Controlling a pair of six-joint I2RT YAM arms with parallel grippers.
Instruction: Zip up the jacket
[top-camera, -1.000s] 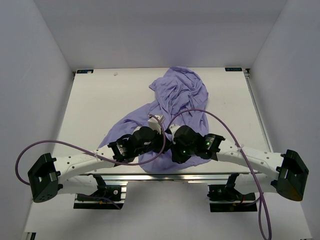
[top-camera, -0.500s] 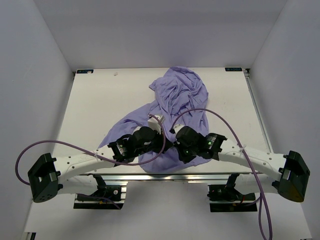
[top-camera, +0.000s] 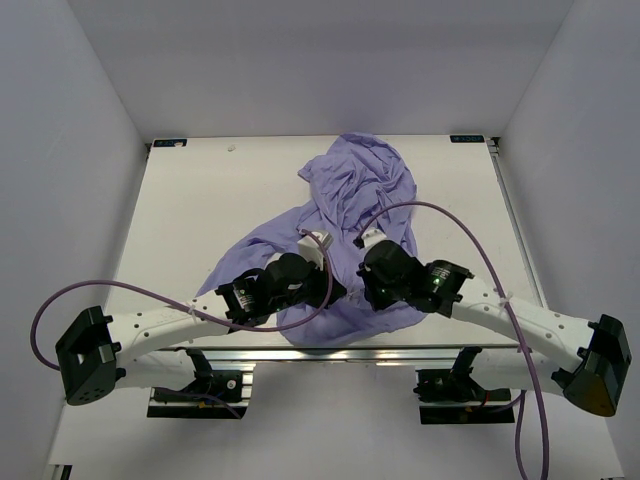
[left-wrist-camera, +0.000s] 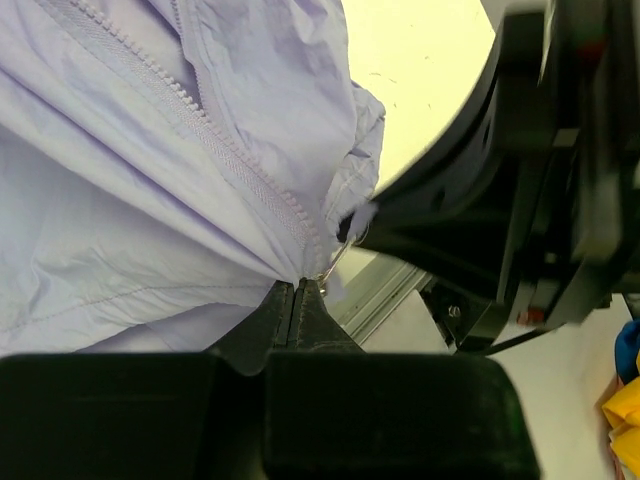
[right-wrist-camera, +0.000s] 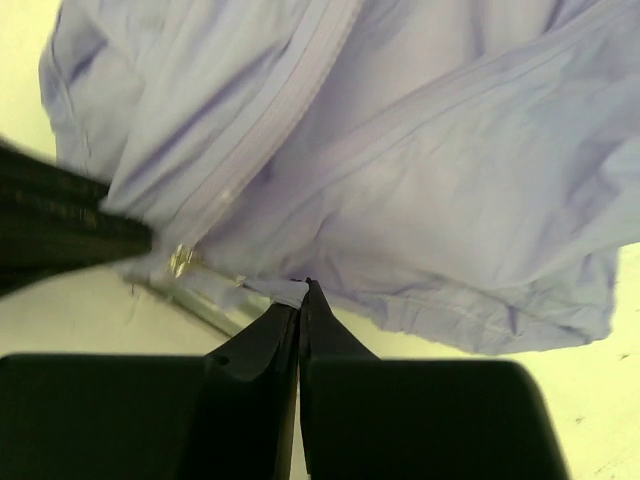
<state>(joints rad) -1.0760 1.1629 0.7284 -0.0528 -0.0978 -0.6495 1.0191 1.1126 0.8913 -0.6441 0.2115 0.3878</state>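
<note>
The lavender jacket (top-camera: 360, 185) lies crumpled from the table's far centre down to the near edge. My left gripper (top-camera: 328, 288) is shut on the jacket's bottom hem (left-wrist-camera: 150, 150) right at the foot of the zipper (left-wrist-camera: 230, 160), beside a small metal pull (left-wrist-camera: 338, 262). My right gripper (top-camera: 372, 298) is shut on the zipper's pull tab, which runs to the metal slider (right-wrist-camera: 182, 260) at the foot of the open zipper. The left fingers (right-wrist-camera: 60, 225) show at the left of the right wrist view.
The white table (top-camera: 200, 200) has a metal rail (top-camera: 300, 352) along its near edge, just below the held hem; the rail also shows in the left wrist view (left-wrist-camera: 385, 290). Purple cables (top-camera: 440, 215) loop over both arms. White walls enclose three sides.
My right arm has swung right and slightly away from me, so its wrist now sits a little apart from the left wrist. The left arm has stayed put.
</note>
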